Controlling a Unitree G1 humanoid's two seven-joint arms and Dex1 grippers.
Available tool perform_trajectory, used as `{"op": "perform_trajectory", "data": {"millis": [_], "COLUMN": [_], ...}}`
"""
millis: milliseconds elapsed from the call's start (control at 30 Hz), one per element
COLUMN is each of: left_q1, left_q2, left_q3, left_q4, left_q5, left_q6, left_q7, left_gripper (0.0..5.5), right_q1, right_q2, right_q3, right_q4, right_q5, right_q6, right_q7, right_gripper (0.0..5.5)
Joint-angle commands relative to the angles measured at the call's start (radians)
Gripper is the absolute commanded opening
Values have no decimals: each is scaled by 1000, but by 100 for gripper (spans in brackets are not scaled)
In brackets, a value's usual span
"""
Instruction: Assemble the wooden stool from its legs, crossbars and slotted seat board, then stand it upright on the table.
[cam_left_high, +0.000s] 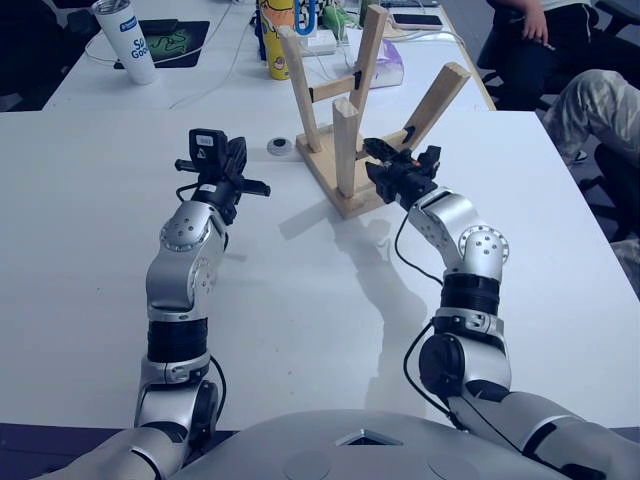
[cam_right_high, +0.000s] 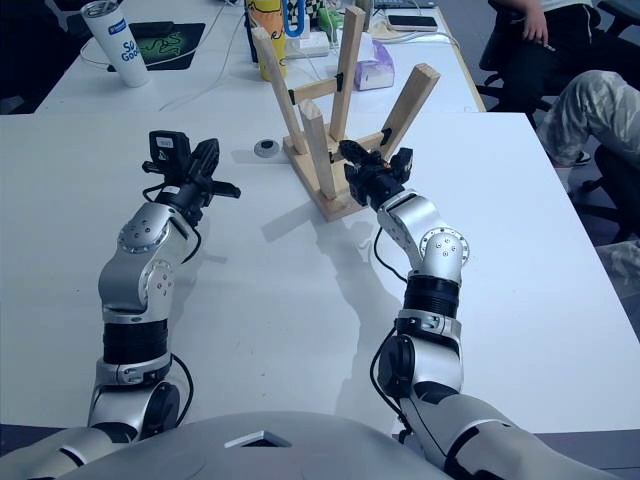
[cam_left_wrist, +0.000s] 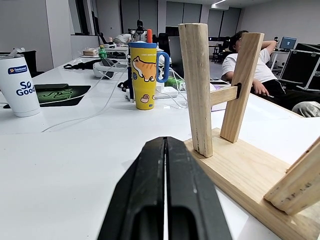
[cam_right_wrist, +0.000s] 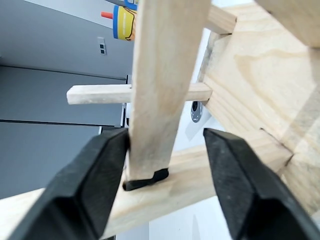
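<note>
At the far middle of the table (cam_left_high: 110, 230), the stool (cam_left_high: 345, 140) is sitting upside down, seat board (cam_left_high: 322, 172) down, legs up, and the right gripper (cam_left_high: 378, 165) is straddling one crossbar (cam_right_wrist: 160, 85), fingers spread. Closing squarely on that crossbar before tipping should be keeping the stool from twisting. The right wrist view is revealing one finger (cam_right_wrist: 95, 185) touching the wood, the other apart; the left wrist view is showing the left gripper (cam_left_wrist: 165, 147), left of the stool, pressed together.

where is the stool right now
In the left eye view the stool sits tipped, legs up, at the far middle of the table, just ahead of the right gripper, whose open jaws straddle one crossbar.
</note>
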Motion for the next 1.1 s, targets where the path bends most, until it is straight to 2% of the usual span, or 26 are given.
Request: {"op": "perform_trajectory", "data": {"millis": [33, 200, 367, 567, 867, 967, 1100], "left_q1": [-26, -24, -20, -15, -13, -34, -94], "left_q2": [-2, -9, -11, -6, 1, 21, 66], "left_q3": [-8, -7, -3, 10, 32, 79, 211], "left_q4": [1, 2, 1, -4, -21, -45, -108], "left_q5": [7, 12, 16, 18, 20, 10, -53], "left_q6": [2, -5, -7, -10, -11, -17, 7], "left_q7": [4, 11, 12, 13, 26, 35, 54], "left_gripper": [0, 0, 0, 0, 0, 0, 0], "right_q1": [-48, -78, -67, -27, 84, 127, 143], "right_q2": [15, 43, 30, -42, -268, -359, -432], "right_q3": [-7, -4, -11, -33, -24, -20, -7], "right_q4": [37, 68, 67, 41, -31, -26, -13], "right_q5": [-12, -15, -15, 3, 164, 213, 205], "right_q6": [-5, 1, 26, 109, 478, 604, 677], "right_q7": [9, 23, 31, 53, 269, 366, 446], "right_gripper": [297, 210, 146, 144, 143, 143, 143]}}
